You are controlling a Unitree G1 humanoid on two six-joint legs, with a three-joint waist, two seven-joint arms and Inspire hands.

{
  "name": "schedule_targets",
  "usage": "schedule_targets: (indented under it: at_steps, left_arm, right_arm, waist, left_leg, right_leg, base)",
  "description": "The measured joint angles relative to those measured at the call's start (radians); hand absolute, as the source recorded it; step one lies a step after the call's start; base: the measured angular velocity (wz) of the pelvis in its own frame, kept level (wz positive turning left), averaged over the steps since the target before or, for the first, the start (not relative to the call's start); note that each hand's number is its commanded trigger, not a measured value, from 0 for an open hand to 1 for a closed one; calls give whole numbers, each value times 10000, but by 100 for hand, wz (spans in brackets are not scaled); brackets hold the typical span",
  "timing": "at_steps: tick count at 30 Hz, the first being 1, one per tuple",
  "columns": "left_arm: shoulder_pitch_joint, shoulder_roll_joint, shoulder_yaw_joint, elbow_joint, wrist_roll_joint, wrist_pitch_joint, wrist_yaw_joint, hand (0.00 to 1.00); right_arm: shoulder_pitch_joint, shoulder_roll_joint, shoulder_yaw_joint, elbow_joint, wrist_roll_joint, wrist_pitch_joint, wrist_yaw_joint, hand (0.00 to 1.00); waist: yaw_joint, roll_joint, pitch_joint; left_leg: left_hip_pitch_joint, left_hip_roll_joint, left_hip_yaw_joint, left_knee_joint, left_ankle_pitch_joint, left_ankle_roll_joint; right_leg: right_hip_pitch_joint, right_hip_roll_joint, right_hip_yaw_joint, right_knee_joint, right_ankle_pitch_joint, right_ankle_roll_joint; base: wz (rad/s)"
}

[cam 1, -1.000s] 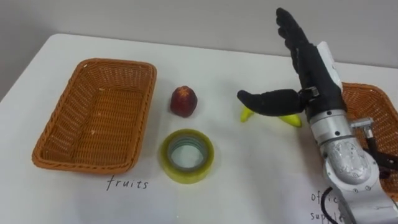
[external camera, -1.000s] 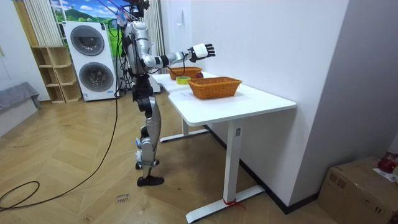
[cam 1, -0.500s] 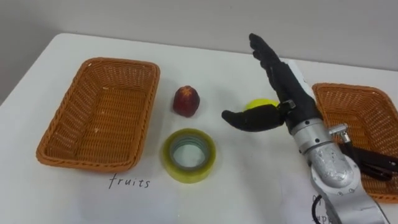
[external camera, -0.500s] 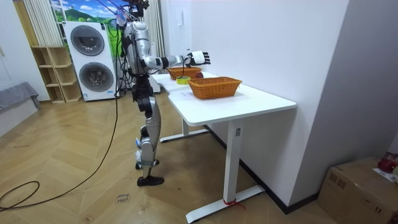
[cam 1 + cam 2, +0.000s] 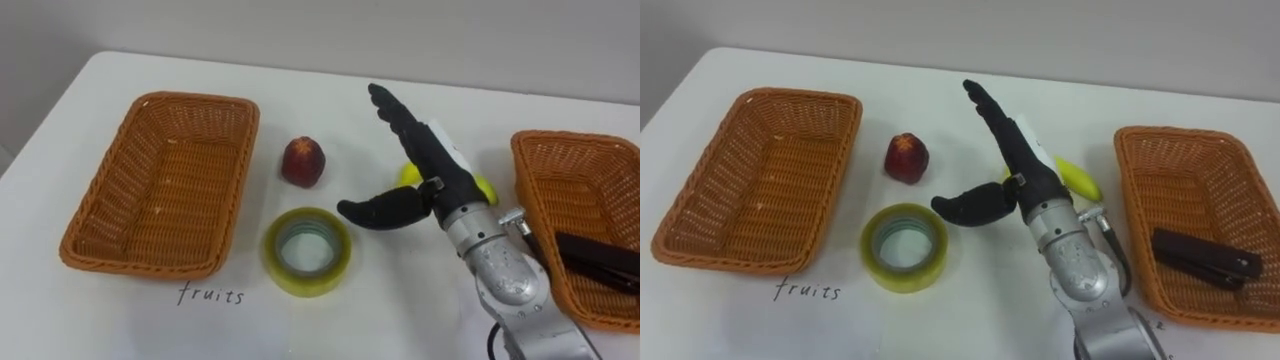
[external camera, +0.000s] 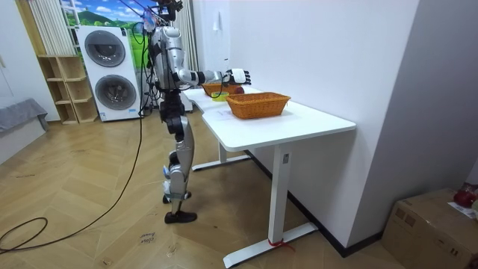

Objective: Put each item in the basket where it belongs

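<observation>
1. Left eye view: the right hand (image 5: 443, 172) hovers over the white counter (image 5: 380, 300). Its fingers are straight and point away from the robot, its thumb is spread toward the tape roll (image 5: 306, 250), and it holds nothing. A yellow banana (image 5: 485, 187) lies just behind the hand, partly hidden by it. A red peach (image 5: 303, 161) sits between the hand and the left basket (image 5: 160, 180). The tape roll lies flat on the robot's side of the peach.
2. Right eye view: the right basket (image 5: 1185, 200) holds a dark stapler (image 5: 1207, 258). The banana lies on the counter between the hand and this basket.
3. Room view: the robot stands upright at the counter's end on the room view's left, its right arm stretched out over the counter. A washing machine (image 6: 112, 75) stands behind it.
</observation>
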Motion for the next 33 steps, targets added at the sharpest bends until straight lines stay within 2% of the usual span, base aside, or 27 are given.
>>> schedule_targets:
  at_steps: [6,10,13,22,27,33]
  left_arm:
    - [5,-2,-127,248,5,17,1,0]
    - [3,-9,-193,356,5,34,2,0]
    - [-14,-9,-231,357,5,34,18,0]
    - [-38,-155,-234,368,4,74,203,0]
    - [-57,-212,-250,358,-2,217,203,0]
    - [-56,-212,-222,341,29,256,198,0]
  right_arm:
    - [1,197,425,125,-213,0,-3,0]
    - [-5,434,519,270,-210,-1,16,0]
    - [-6,440,527,284,-205,-1,19,0]
    - [-8,505,541,522,-204,-3,16,0]
    - [-8,661,745,1102,-209,28,8,0]
    - [-11,816,906,1427,-502,90,15,0]
  waist:
    - [119,-11,-7]
    - [266,40,30]
    - [455,46,34]
    - [499,130,87]
    - [495,146,90]
    - [499,200,35]
  left_leg:
    - [2,-3,-16,25,8,-9]
    - [-27,-3,-38,83,8,-10]
    - [-27,-4,-50,77,7,-10]
    - [-46,-16,-186,38,8,-12]
    - [-64,-12,-190,86,7,-12]
    - [-100,-28,-196,107,9,-9]
  right_leg:
    - [43,-18,-83,3,0,0]
    - [74,-24,-112,16,3,-6]
    - [76,-22,-128,26,11,-18]
    - [126,-28,-343,10,12,-20]
    - [110,-26,-356,-2,12,-20]
    - [57,-47,-359,-3,12,-20]
  base:
    - [1]
    - [1]
    - [0]
    - [4]
    - [0]
    - [0]
